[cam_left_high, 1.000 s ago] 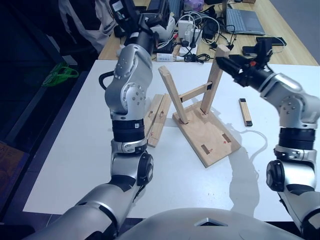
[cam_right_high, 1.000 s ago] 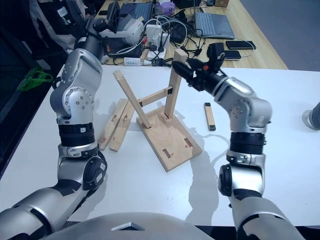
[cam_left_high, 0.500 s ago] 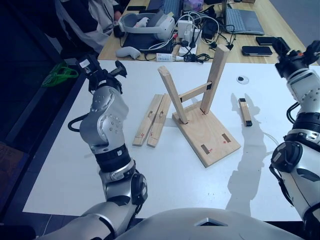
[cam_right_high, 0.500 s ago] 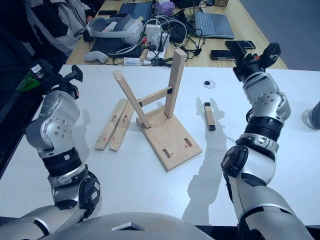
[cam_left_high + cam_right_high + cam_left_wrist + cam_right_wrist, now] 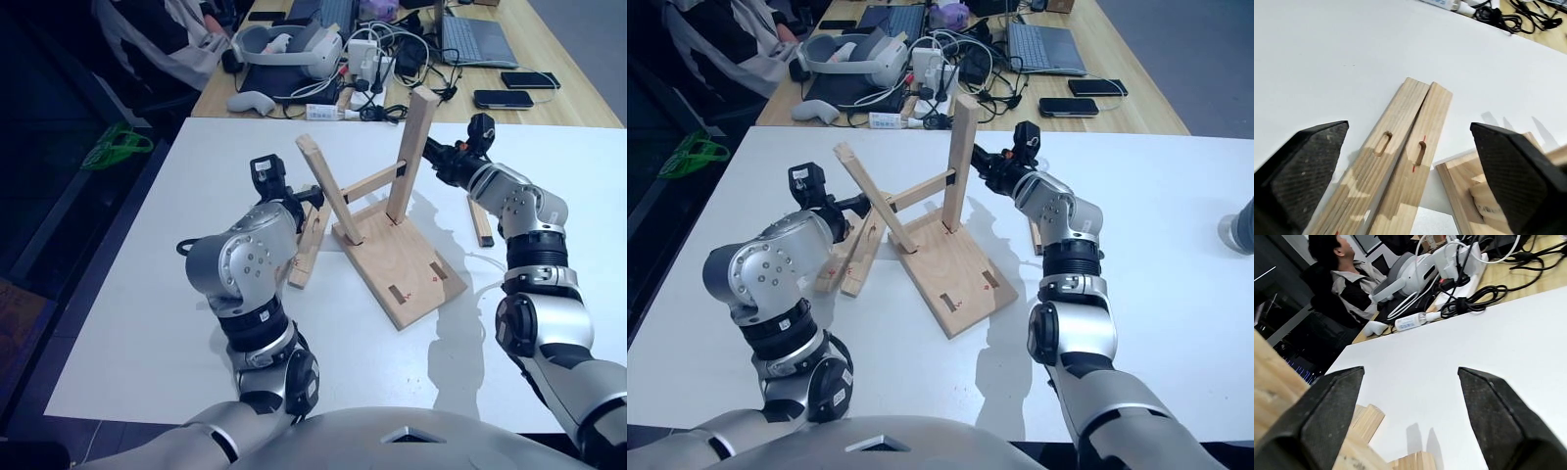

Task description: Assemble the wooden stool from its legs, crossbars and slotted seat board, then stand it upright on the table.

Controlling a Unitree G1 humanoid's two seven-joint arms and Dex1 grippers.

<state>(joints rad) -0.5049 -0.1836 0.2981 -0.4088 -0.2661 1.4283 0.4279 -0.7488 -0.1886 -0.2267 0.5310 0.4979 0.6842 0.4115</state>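
Observation:
The slotted seat board (image 5: 397,266) lies flat mid-table. Two legs stand in it: a tilted one (image 5: 328,186) and an upright one (image 5: 411,147), joined by a crossbar (image 5: 374,181). Two loose legs (image 5: 1400,161) lie side by side to the board's left. My left gripper (image 5: 306,201) hovers open just over them, its pads (image 5: 1308,166) on either side. A loose crossbar (image 5: 477,223) lies to the right of the board. My right gripper (image 5: 438,157) is open beside the upright leg's upper part, with the leg (image 5: 1271,382) against one finger (image 5: 1327,416).
Beyond the white table's far edge a wooden desk carries a headset (image 5: 284,44), tangled cables (image 5: 377,69), a laptop (image 5: 470,34) and phones (image 5: 509,98). A grey object (image 5: 1242,230) sits at the table's right edge. Open table surface lies in front of the board.
Both arms came in from out wide. My left gripper dropped to the loose legs, and my right gripper swung back to the upright leg.

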